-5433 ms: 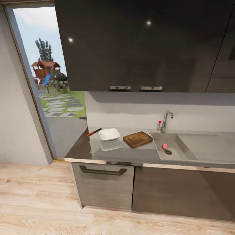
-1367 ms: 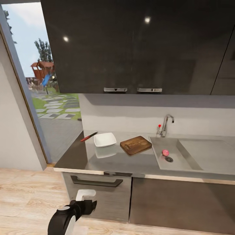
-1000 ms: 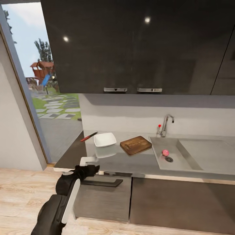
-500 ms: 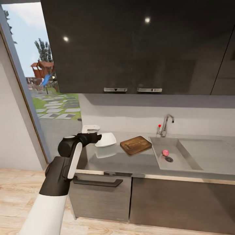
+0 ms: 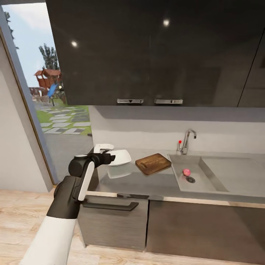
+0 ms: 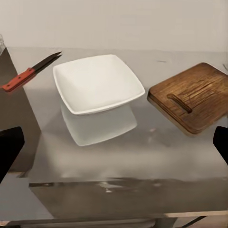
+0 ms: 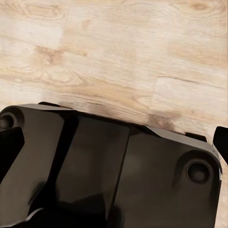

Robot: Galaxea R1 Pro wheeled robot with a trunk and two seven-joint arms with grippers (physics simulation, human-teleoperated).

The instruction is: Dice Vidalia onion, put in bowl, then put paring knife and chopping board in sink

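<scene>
Hovering: L gripper (image 5: 110,157) by bowl (image 6: 97,82).

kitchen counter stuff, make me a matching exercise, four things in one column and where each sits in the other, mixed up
Things:
1. paring knife
2. bowl
3. chopping board
4. onion

Places:
A. down in the sink by the drain
B. between knife and board
C. between bowl and sink
D. at the counter's window end

Pairs: 1-D, 2-B, 3-C, 4-A

The grey countertop (image 5: 147,182) carries the paring knife (image 6: 29,72), bowl (image 6: 97,83) and chopping board (image 5: 153,163); all seemingly apart.
</scene>
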